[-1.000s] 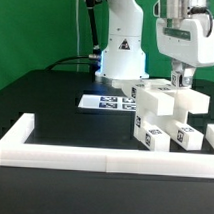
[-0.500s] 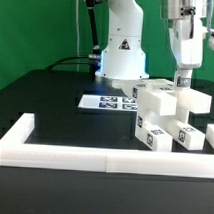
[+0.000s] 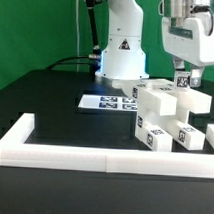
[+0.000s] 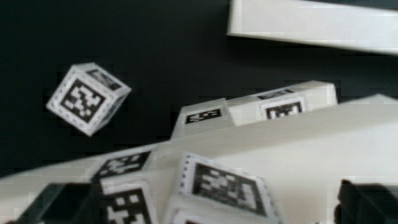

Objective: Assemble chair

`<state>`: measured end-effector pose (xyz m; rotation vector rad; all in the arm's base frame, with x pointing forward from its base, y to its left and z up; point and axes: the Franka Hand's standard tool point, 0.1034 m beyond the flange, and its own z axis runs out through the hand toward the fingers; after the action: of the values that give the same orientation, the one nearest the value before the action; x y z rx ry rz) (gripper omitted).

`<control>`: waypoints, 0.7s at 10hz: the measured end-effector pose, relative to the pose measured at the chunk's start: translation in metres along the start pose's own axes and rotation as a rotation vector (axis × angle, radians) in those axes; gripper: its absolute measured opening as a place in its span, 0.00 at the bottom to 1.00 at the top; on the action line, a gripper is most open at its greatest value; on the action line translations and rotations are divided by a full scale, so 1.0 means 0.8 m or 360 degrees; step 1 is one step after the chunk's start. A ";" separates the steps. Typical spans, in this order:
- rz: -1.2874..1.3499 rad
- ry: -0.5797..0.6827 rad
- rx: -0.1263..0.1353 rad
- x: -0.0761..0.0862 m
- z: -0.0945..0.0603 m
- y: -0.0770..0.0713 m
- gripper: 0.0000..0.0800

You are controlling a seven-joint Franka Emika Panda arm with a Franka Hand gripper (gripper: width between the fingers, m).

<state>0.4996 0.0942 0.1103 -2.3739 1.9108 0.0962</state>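
Note:
The chair [image 3: 160, 112] is a blocky white stack of tagged slabs and posts at the exterior view's right, inside the border wall. My gripper [image 3: 182, 82] hangs just above the stack's upper far part, fingers pointing down. In the wrist view the gripper [image 4: 214, 205] is open, with a dark finger at each lower corner and a tagged white chair block [image 4: 222, 185] between them, close below. I cannot tell whether the fingers touch it. A separate small tagged white piece [image 4: 86, 97] lies on the black table beyond.
The marker board [image 3: 105, 101] lies flat in front of the robot base [image 3: 122, 51]. The long low white border wall [image 3: 93, 155] runs along the front and up the exterior view's left side. A white wall section [image 4: 320, 25] shows in the wrist view.
The hand turned about its vertical axis half a second ago and has turned back to its first orientation. It stays above the chair stack. The stack has moved slightly to the right.

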 end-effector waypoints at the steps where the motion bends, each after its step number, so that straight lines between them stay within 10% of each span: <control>1: -0.0122 0.0000 0.0000 0.000 0.000 0.000 0.81; 7: -0.1057 0.0003 -0.0063 0.001 -0.003 0.001 0.81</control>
<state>0.4987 0.0931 0.1122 -2.8834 1.0352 0.0799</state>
